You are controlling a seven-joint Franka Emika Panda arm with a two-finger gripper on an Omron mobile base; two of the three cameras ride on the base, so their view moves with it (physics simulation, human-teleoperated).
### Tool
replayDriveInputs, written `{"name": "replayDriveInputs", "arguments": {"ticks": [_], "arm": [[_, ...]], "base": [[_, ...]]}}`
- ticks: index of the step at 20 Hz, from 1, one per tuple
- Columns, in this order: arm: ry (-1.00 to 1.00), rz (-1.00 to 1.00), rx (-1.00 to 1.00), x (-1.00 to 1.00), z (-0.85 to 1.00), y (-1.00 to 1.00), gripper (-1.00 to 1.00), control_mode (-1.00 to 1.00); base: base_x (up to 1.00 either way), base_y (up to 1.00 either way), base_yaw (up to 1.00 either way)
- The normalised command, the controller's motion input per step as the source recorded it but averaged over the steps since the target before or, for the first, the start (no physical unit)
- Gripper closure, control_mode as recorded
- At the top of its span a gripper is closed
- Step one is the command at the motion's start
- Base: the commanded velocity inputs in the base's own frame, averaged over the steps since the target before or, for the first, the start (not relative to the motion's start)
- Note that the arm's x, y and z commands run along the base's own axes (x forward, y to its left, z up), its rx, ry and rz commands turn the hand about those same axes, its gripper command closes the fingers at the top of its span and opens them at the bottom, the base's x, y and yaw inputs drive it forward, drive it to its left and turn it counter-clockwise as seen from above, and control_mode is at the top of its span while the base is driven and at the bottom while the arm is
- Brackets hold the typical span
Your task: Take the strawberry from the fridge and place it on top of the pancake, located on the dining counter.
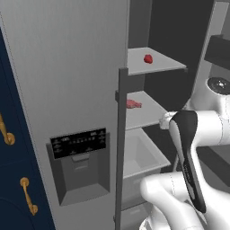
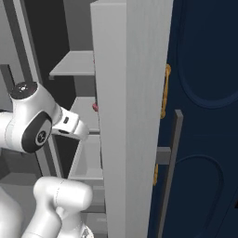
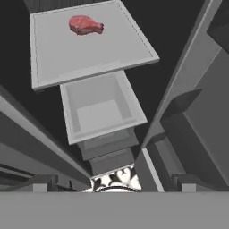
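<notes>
left base view: fridge [image 1: 67, 90] already open, strawberry [image 1: 148, 59] on the upper shelf [image 1: 166, 65], untouched, meat [image 1: 133, 104] one shelf below. hand view: looking down at meat and drawer [image 3: 100, 112]. fingers spread wide, grasping nothing. picking and carrying to the pancake still left.

Both base cams sit close behind the arm, flanking it, facing the open fridge [image 1: 67, 90] at 12 o'clock. Hand cam looks down over its shelves [image 3: 89, 49]; all three share them.
</notes>
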Motion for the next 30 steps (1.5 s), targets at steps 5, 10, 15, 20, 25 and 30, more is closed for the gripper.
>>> {"name": "replayDriveInputs", "arguments": {"ticks": [5,10,15,20,25,30], "arm": [[-0.37,0.21,-0.11,0.59,0.84,0.35,-1.00,-1.00],[-0.20,0.10,-0.07,0.83,0.83,0.05,-1.00,-1.00],[0.14,0.00,-0.07,0.83,0.56,-0.03,-1.00,-1.00],[0.16,-0.01,0.05,0.82,0.17,-0.25,-1.00,-1.00],[-0.02,-0.03,0.12,0.36,0.34,-0.40,-1.00,-1.00],[-0.13,0.00,0.01,0.38,0.03,0.00,-1.00,-1.00]], "base": [[0.00,0.00,0.00],[0.00,0.00,0.00],[0.00,0.00,0.00],[0.00,0.00,0.00],[0.00,0.00,0.00],[0.00,0.00,0.00]]}}
